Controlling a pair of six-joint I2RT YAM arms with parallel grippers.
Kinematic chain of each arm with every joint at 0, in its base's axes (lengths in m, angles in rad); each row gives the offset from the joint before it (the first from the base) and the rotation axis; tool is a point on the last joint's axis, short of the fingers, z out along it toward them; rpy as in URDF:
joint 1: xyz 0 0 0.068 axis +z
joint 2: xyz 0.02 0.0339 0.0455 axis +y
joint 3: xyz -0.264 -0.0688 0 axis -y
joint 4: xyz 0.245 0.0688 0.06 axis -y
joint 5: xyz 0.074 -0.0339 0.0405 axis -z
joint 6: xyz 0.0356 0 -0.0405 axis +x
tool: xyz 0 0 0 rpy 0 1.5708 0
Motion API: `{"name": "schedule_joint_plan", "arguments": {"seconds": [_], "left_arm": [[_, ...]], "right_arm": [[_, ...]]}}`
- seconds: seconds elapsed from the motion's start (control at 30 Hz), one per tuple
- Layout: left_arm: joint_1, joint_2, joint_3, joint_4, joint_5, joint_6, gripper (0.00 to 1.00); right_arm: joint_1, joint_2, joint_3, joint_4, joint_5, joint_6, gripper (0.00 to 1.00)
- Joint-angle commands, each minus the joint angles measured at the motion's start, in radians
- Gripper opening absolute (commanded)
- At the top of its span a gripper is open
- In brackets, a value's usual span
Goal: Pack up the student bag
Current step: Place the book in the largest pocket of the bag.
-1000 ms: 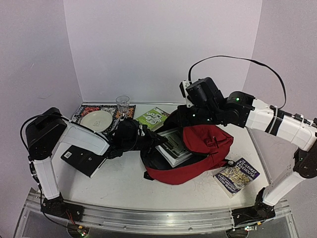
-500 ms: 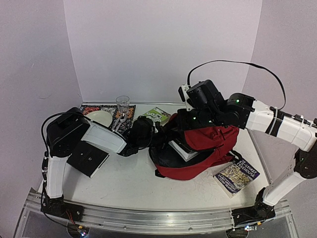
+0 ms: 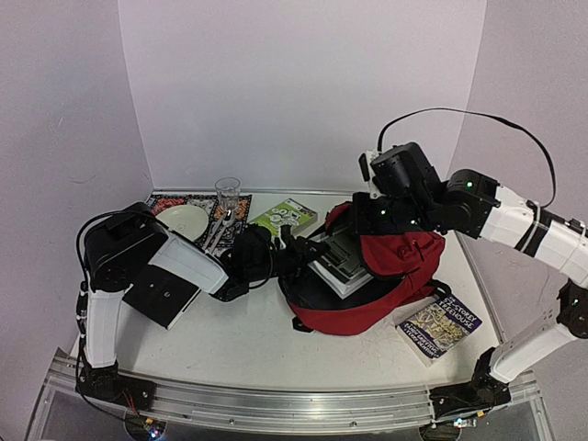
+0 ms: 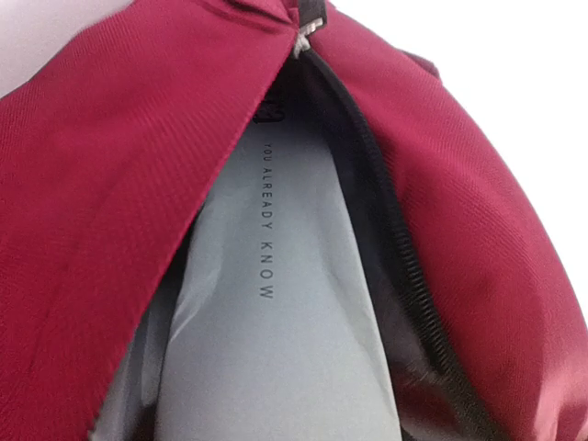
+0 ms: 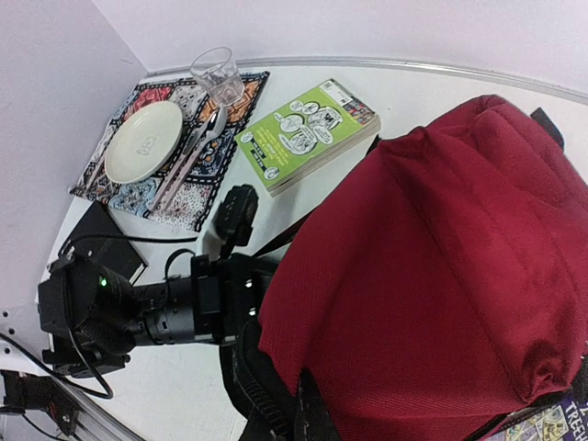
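A patterned placemat (image 5: 195, 195) in the far left corner of the tabletop (image 3: 248, 344) carries a pale plate (image 5: 143, 141), cutlery (image 5: 188, 152) and an upright clear glass (image 5: 218, 72). A green book (image 5: 304, 134) lies just beside the mat. A black book (image 3: 165, 299) lies near the left edge and an illustrated paperback (image 3: 439, 328) near the right.

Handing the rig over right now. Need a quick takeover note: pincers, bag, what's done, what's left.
Left pincer: at the mouth of the student bag; can't tell if it is open or shut.
Right pincer: shut, apparently pinching the bag's upper flap and holding the opening up.
Bag: lying on the table, unzipped, mouth toward the left arm.
Done: grey book lies in the opening.
Left: green book, blue book and black book are outside on the table, probably next to pack; the zip is not closed.
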State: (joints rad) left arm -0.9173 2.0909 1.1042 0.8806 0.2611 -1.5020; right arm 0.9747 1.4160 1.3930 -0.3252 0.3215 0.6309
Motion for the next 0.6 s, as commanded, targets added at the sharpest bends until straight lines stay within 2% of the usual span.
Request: {"name": "schedule_joint_plan", "arguments": {"seconds": [0.0,0.23,0.57], "left_arm": [[-0.01,-0.096,-0.044,0.267,-0.002,-0.021,0.36],[-0.031,-0.013,0.05,0.304,0.003,-0.025,0.36],[-0.046,0.046,0.091,0.335,-0.041,-0.075,0.38]], "right_arm": [[-0.016,-0.038,0.002,-0.017,0.012,0.046,0.0],[-0.016,0.033,0.035,0.003,-0.127,0.049,0.0],[-0.019,-0.002,0.039,0.008,-0.098,0.049,0.0]]}}
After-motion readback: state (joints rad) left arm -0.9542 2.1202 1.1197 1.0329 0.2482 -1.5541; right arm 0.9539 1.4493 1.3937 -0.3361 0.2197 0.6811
